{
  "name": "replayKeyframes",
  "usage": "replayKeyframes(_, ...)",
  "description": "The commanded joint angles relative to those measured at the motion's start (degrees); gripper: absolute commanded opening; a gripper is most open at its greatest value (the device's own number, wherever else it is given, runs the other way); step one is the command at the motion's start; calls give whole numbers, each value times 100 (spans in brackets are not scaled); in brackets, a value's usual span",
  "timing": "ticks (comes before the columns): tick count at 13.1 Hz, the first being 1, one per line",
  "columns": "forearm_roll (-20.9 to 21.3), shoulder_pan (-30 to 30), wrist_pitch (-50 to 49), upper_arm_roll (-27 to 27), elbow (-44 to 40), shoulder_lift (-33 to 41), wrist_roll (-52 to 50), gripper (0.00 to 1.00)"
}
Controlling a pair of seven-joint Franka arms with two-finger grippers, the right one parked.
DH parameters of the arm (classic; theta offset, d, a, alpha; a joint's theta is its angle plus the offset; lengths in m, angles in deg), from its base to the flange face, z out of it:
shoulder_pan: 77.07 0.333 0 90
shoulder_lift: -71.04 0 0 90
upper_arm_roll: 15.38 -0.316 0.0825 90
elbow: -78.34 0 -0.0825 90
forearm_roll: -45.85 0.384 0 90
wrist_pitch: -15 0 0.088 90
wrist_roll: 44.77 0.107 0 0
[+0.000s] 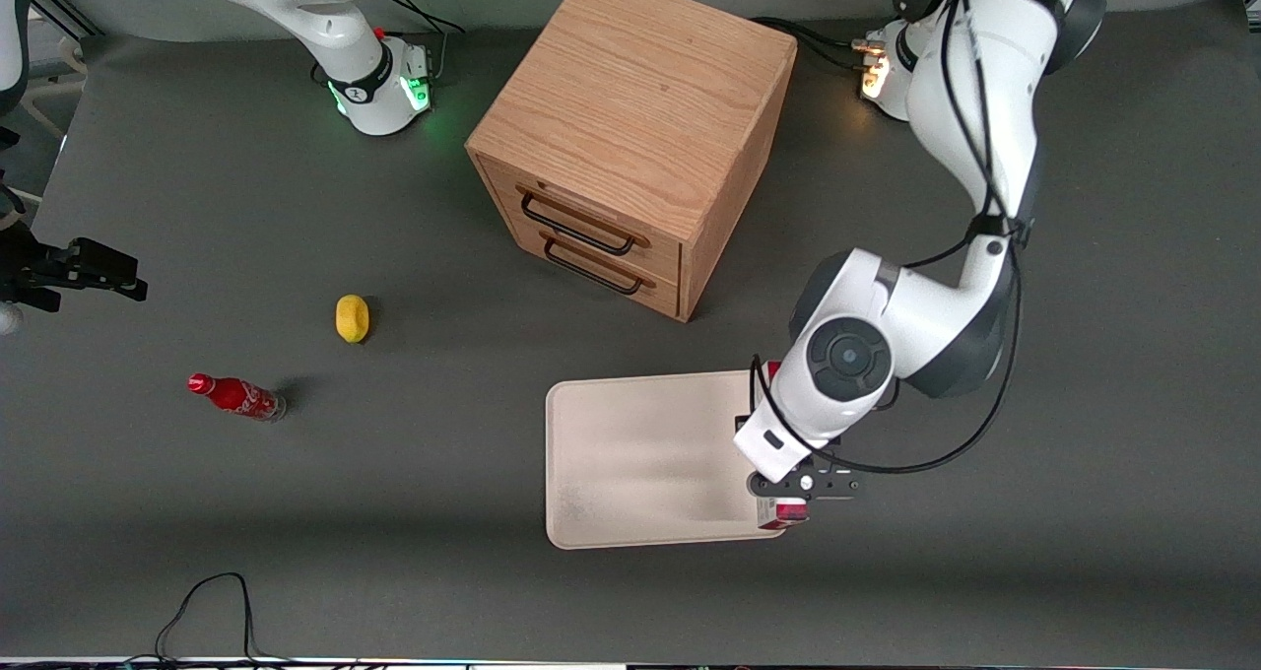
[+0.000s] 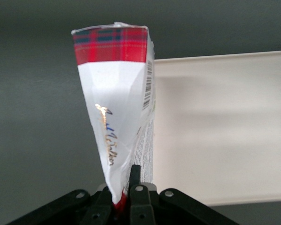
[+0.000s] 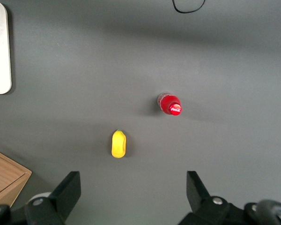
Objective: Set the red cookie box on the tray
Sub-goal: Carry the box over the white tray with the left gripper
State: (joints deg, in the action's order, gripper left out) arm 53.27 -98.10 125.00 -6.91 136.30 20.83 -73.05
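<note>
Red tartan and white card show where the red cookie box (image 2: 116, 112) stands pinched near its middle between the gripper's (image 2: 126, 194) closed fingers (image 2: 135, 177), its length running away from the wrist camera. From the front, most of the box is hidden under the left arm's wrist; only a small red-and-white end (image 1: 781, 513) peeks out low in the frame, centre-right, at the tray's near corner, and a sliver of red shows at the tray's upper edge. The gripper (image 1: 788, 498) hangs over the tray's (image 1: 630, 453) edge toward the working arm's end of the table. Whether the box touches the tray or hangs above it, I cannot tell. The cream tray lies in the lower middle of the front frame, with a wooden two-drawer cabinet (image 1: 630, 138) above it. Toward the parked arm's end lie a small yellow object (image 1: 352, 317) and a red cola bottle (image 1: 234, 396) on its side.
</note>
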Motion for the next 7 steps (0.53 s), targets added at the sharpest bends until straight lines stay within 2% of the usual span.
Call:
replayKeyframes(1, 155, -181, 126, -57, -153, -208, 7, 0)
replayKeyframes(7, 199, -244, 347, -92, 13, -587, -407, 0)
